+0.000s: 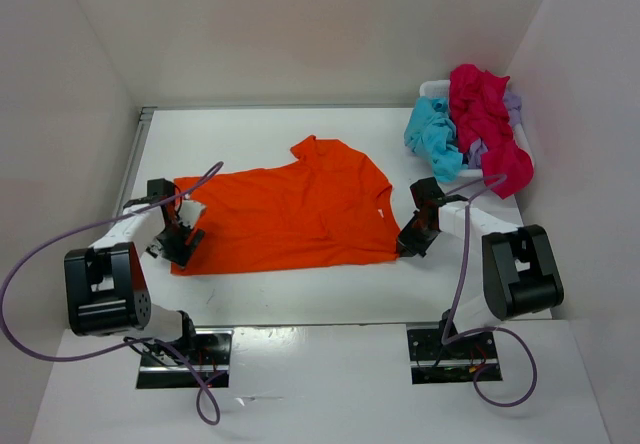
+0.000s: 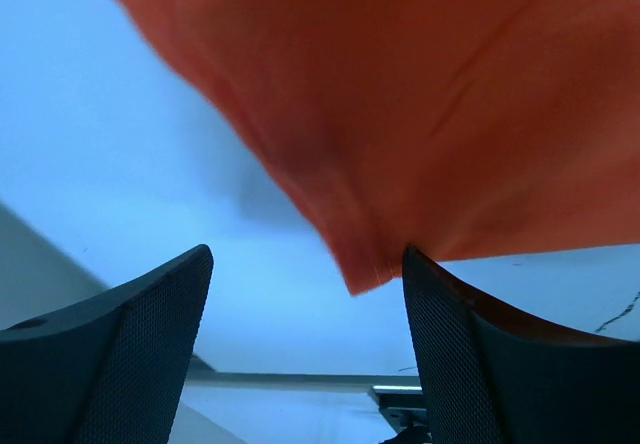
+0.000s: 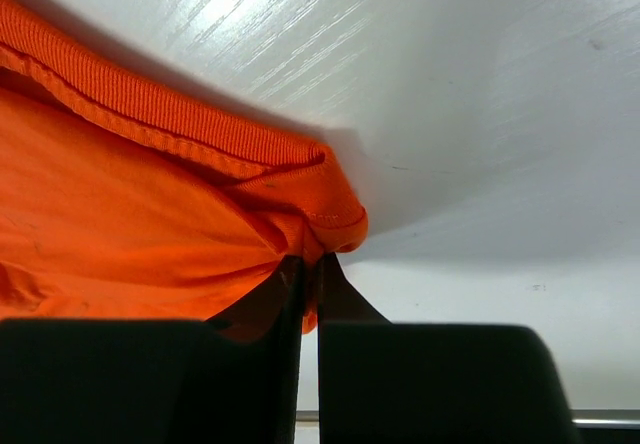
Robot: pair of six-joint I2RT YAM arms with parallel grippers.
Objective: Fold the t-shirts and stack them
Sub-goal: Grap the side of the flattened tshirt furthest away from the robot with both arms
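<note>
- The bright orange cloth t-shirt (image 1: 290, 214) lies spread flat on the white bench (image 1: 300, 304)
- The left jaws stand open, with the shirt's near left corner between them
- The right jaws are closed, pinching its near right edge
- A turquoise shirt (image 1: 432, 136), a magenta-red shirt (image 1: 485, 114) and a pale lavender shirt (image 1: 513, 104) heap in the white mesh basket (image 1: 432, 88)

No readable text, brand, number or sign in any view.
Orange t-shirt (image 1: 290, 214): plain cloth, no print legible.
Small white patch (image 1: 382, 213) at right edge of orange t-shirt: too small to read, cannot tell if label.
Wrist views: close-up of orange t-shirt hem and ribbed edge, no lettering.
</note>
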